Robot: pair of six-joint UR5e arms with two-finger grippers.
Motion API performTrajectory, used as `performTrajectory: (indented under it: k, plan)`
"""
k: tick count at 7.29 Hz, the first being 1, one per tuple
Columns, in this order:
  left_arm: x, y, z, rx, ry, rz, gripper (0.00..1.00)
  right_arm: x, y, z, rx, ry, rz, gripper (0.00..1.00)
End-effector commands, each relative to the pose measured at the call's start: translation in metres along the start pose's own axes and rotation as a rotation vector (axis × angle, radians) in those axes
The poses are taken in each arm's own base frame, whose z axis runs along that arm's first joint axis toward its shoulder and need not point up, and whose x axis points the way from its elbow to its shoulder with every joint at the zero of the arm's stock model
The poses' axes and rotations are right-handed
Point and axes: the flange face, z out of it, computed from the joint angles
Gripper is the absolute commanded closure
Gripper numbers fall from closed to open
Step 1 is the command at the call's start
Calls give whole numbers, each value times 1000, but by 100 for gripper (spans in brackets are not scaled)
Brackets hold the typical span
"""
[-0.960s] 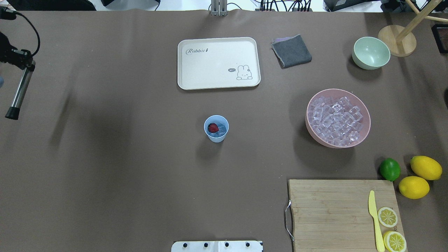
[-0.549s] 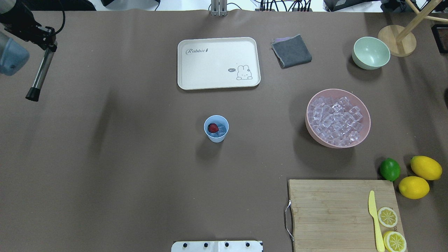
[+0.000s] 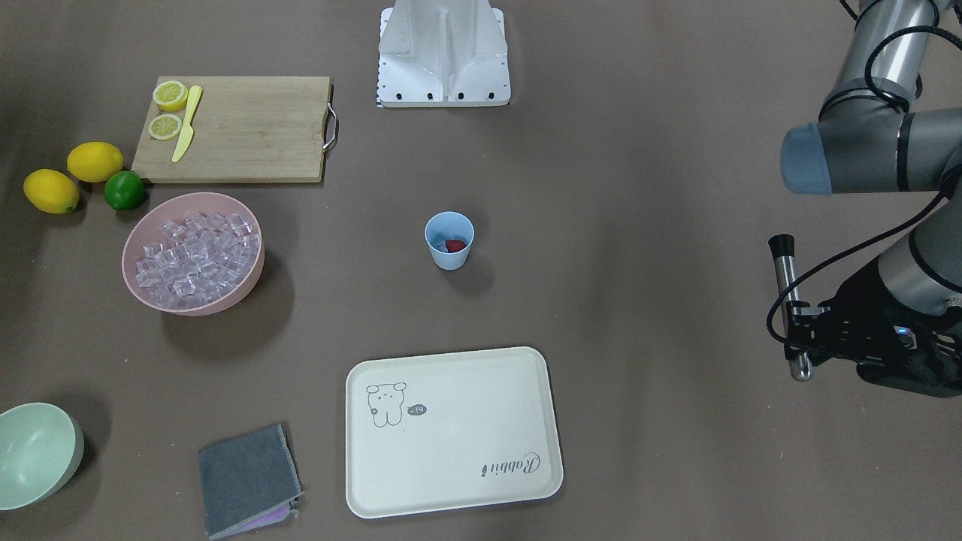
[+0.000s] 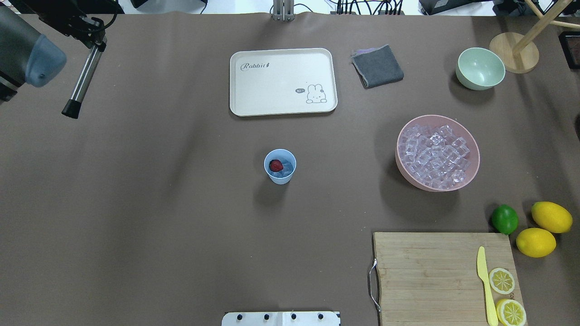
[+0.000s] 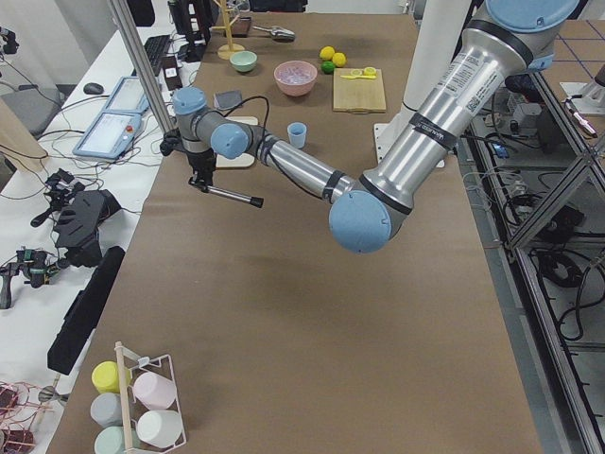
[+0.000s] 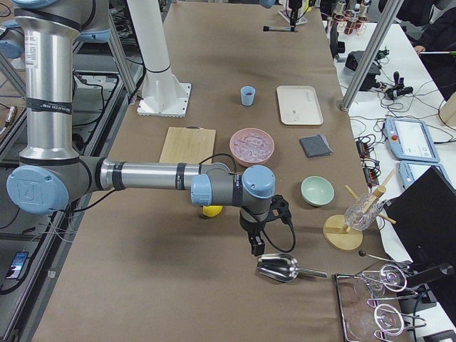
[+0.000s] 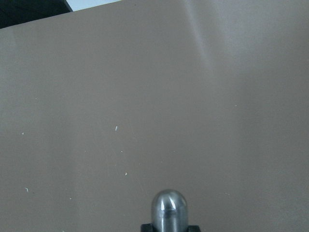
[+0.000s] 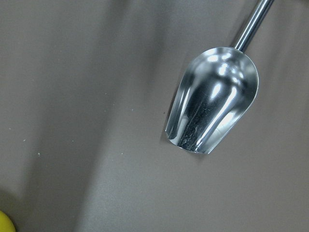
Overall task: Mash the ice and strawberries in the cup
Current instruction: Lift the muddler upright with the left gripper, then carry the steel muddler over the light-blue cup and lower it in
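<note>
Left claw [image 4: 96, 44] clamps pestle [image 4: 80, 81], upper left of overhead frame | right claw [image 6: 254, 247] near scoop [image 6: 279, 267], grip can't tell | cup [image 4: 280, 166] at centre, holding strawberry [image 4: 275, 165], ice [image 4: 286, 170]

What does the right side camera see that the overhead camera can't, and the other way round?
Only the right side view shows the scoop lying on the table, with the right gripper near it. Only the overhead shows the strawberry inside the cup, and the lime. Both show the cup, the pink bowl of ice, the tray, and the muddler held in the left gripper.
</note>
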Motion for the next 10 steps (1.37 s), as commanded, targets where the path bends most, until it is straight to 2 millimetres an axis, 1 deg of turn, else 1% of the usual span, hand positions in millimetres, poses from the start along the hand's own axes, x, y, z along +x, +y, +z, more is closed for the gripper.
performTrajectory:
  k: [1, 2, 3, 4, 5, 6, 7, 9, 10]
  plan:
    - [38, -8, -3, 46, 13, 73, 100, -1, 0, 0, 2, -3, -1, 1]
    - [48, -15, -17, 145, 7, 131, 100, 0, -1, 0, 2, -3, -1, 1]
    - [64, -15, -33, 219, 13, 188, 100, 0, 0, 0, 1, -3, 0, 1]
    - [101, -11, -35, 268, 64, 265, 100, 0, 0, 0, 1, -3, 0, 1]
    - [153, -9, -30, 299, 125, 315, 100, 0, -1, -1, 4, -2, -1, 1]
    - [180, -4, -29, 370, 167, 377, 100, 1, 0, -3, 7, -1, 3, 1]
    - [195, -1, -35, 454, 206, 415, 100, 0, 1, -4, 8, -1, 2, 1]
    - [226, 13, -44, 571, 306, 506, 100, -2, 1, -6, 11, 0, -1, 1]
    - [254, 29, -38, 651, 354, 549, 100, -5, -1, -11, 21, 3, -8, 1]
